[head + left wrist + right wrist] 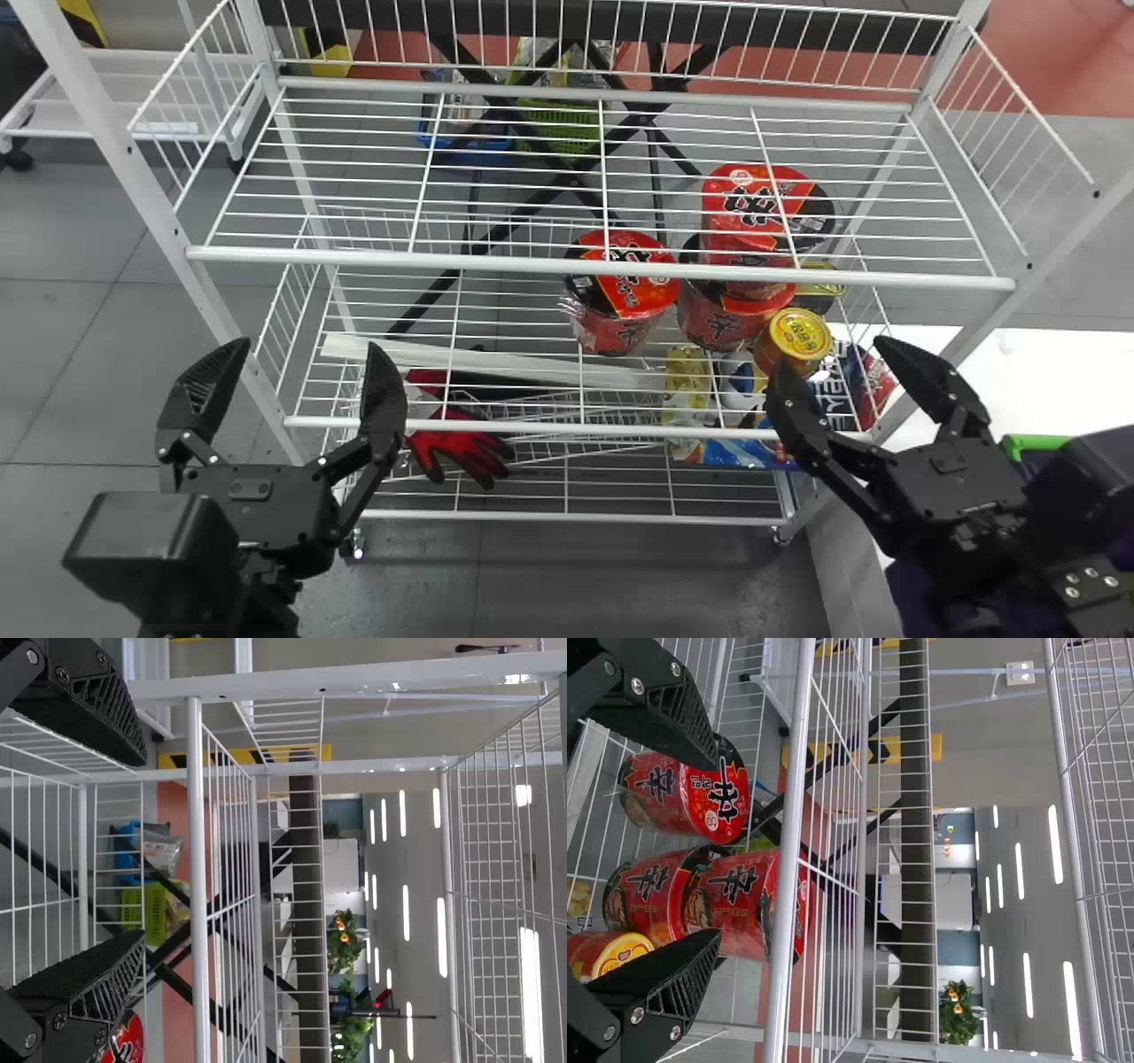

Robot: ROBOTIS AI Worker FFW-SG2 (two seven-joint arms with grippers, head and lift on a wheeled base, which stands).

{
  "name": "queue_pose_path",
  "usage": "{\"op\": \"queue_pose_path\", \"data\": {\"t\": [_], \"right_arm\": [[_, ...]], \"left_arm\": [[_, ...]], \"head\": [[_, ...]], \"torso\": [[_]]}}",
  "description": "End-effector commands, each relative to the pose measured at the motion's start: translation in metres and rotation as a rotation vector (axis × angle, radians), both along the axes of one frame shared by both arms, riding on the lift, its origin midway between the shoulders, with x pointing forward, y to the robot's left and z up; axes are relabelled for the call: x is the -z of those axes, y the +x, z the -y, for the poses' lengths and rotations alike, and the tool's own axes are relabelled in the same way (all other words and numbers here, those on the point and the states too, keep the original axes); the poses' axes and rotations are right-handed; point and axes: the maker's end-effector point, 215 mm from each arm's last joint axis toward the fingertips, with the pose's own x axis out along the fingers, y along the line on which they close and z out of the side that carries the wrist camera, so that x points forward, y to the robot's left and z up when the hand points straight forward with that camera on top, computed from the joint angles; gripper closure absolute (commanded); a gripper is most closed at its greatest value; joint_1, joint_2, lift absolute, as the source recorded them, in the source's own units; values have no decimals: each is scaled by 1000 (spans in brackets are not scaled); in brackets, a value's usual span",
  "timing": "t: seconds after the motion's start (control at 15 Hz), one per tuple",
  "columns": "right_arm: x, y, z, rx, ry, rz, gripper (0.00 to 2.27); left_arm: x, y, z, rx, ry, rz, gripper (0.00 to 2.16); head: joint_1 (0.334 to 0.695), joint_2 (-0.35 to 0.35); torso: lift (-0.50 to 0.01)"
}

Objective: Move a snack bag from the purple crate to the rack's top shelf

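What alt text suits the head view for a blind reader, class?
A robot's left claw and right claw, both open and empty, before a white wire rack. Red tubs and a yellow-lidded jar stand on a lower shelf; a red glove lies lower down.

In the head view, the wire rack (602, 270) is finished in white, its shelves gridded. Noodle tubs (623, 270) towards one o'clock are patterned in red and black. A jar lid (800, 334) at three is coloured yellow, a glove (456, 443) at seven red and black. Dark purple is shown by the crate (908, 594) at four, grey by the floor (532, 585) at six.
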Motion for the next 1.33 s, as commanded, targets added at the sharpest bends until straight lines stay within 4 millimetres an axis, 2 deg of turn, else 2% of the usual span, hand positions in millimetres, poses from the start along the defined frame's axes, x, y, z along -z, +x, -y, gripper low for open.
{"op": "queue_pose_path", "data": {"t": [0.0,0.13,0.33,0.6,0.8,0.93,1.0,1.07,1.27], "right_arm": [[8,1,3,3,-16,-52,184],[-10,3,19,26,-32,-45,188],[-18,-4,64,99,-59,-135,191],[5,-27,145,267,-105,-303,191],[30,-58,204,364,-99,-454,191],[58,-89,245,449,5,-618,191],[59,-100,264,497,82,-658,191],[61,-112,284,533,129,-689,191],[76,-134,330,596,126,-802,191]], "left_arm": [[0,0,-2,-2,-2,-1,137],[2,0,-4,-4,1,-2,137],[10,3,-6,-7,2,-14,137],[16,5,-4,-1,-1,-16,137],[14,6,-4,1,-3,1,137],[16,6,-3,2,-1,-2,137],[19,7,-3,2,-1,-3,137],[21,9,-1,7,-2,-3,137],[25,10,0,7,-2,-9,137]], "head": [[695,-56],[695,-57],[695,-78],[695,-170],[695,-277],[695,-329],[695,-350],[695,-350],[695,-350]], "torso": [[-452],[-452],[-452],[-452],[-452],[-452],[-452],[-452],[-452]]}}
